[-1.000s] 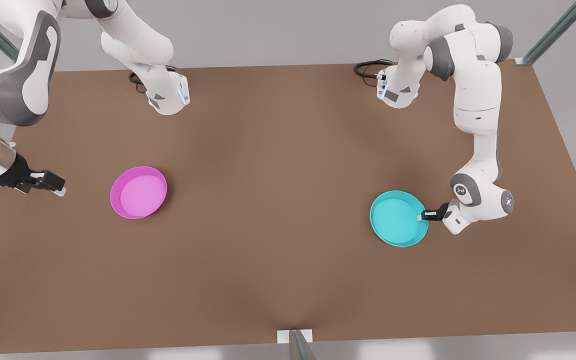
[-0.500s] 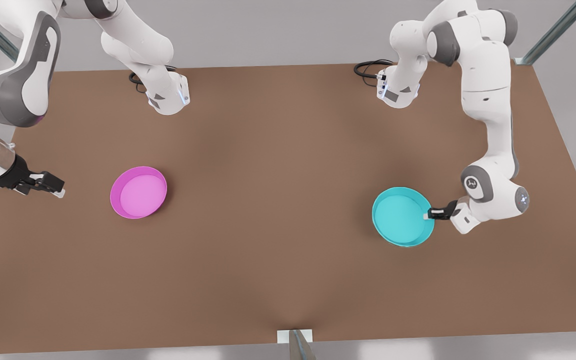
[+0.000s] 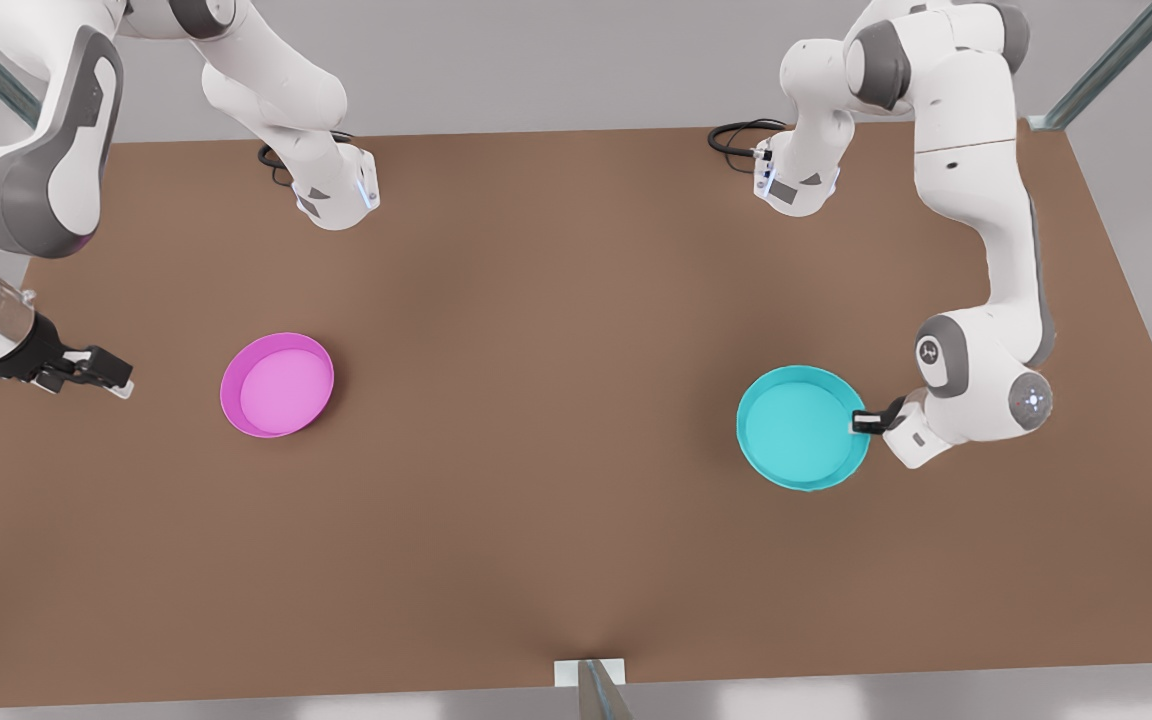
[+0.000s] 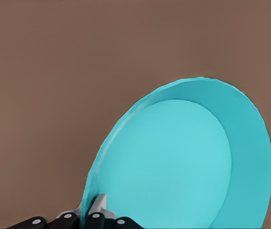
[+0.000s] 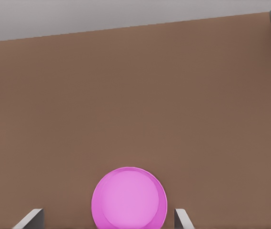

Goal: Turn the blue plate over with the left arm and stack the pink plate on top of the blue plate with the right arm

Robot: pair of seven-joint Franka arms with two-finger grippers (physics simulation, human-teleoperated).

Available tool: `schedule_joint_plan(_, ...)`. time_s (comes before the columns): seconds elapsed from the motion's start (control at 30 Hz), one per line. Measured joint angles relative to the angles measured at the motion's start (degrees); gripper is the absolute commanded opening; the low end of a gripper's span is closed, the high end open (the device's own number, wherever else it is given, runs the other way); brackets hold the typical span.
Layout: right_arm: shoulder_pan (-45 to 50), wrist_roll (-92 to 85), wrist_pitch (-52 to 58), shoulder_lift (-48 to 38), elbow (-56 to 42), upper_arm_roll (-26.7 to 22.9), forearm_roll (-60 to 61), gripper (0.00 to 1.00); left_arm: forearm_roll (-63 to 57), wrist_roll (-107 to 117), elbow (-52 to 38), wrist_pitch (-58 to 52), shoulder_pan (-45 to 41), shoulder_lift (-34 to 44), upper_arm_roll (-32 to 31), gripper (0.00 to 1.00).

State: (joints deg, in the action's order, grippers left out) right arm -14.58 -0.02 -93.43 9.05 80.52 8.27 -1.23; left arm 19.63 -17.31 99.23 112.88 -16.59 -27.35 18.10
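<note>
The step in hand looks like the flip of the blue plate (image 3: 802, 428). The left claw (image 3: 863, 421) is pinched on the plate's rim, on the side toward the front view's right. In the left wrist view the rim (image 4: 91, 181) runs between the two fingertips (image 4: 98, 204), and the plate looks tipped up off the tabletop (image 3: 556, 400).

To do this step well, the claw should keep a firm pinch, because it only has a thin bit of rim. I think a slow, smooth turn of the wrist is best. A quick jerk could let the plate slip out or swing. The plate should also be high enough that its far edge does not scrape the tabletop as it turns. Then it should go down softly, bottom side up and flat, so the other plate can sit on it.

The pink plate (image 3: 277, 384) lies flat on the tabletop, open side up, well apart from the blue one. The right claw (image 3: 104, 376) waits near it, toward the front view's left, and does not touch it. Its fingers (image 5: 30, 218) are spread apart, and in the right wrist view the pink plate (image 5: 129, 199) sits ahead of them, in line with the gap.
</note>
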Motion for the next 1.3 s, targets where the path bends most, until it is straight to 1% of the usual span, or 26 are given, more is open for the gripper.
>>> schedule_joint_plan(0.2, 0.07, 0.02, -1.03, 0.09, 0.22, 0.15, 0.35, 1.00, -13.22, 9.57, -0.71, -0.99, -6.63, 0.79, 0.00, 0.21)
schedule_joint_plan(0.27, 0.23, 0.02, -1.14, 0.09, 0.26, 0.17, 0.44, 1.00, -17.11, 14.95, -0.71, -2.97, -9.84, 1.63, -0.01, 0.21)
schedule_joint_plan(0.6, 0.19, -0.06, -1.07, 0.02, 0.19, 0.25, 0.21, 1.00, -32.18, 36.22, -0.80, -7.85, -23.97, 3.25, -0.01, 0.21)
schedule_joint_plan(0.7, -0.42, 0.19, -0.92, -0.03, -1.88, 0.33, 1.77, 1.00, -37.40, 42.02, -1.06, -9.85, -29.24, 3.26, -0.01, 0.21)
schedule_joint_plan(0.77, 0.52, 1.12, -0.53, -0.26, -2.09, 0.53, 1.89, 1.00, -40.63, 43.28, -2.97, -12.75, -31.97, 3.18, -0.06, 0.21)
schedule_joint_plan(0.83, -0.06, 7.10, -1.03, -0.07, -3.23, 0.59, 1.93, 1.00, -44.24, 45.53, -3.00, -12.92, -35.22, 3.00, -0.11, 0.21)
schedule_joint_plan(1.0, 2.01, 6.34, -0.41, 1.06, -3.01, 0.79, 0.26, 1.00, -55.11, 46.99, -5.01, -12.78, -41.24, 0.25, -0.27, 0.21)
schedule_joint_plan(1.07, 0.60, 6.35, -0.06, 0.57, -2.67, 0.60, 0.45, 1.00, -60.02, 47.97, -5.09, -12.27, -43.02, -1.25, -0.28, 0.21)
schedule_joint_plan(1.2, 1.78, 6.26, 0.70, 1.23, -2.12, 0.60, 0.53, 1.00, -70.23, 51.95, -4.98, -12.14, -47.16, -4.22, -0.37, 0.21)
schedule_joint_plan(1.3, 1.86, 6.35, 0.54, 1.68, -2.09, 0.85, 0.35, 1.00, -77.98, 53.92, -4.82, -14.85, -49.84, -5.48, -0.37, 0.21)
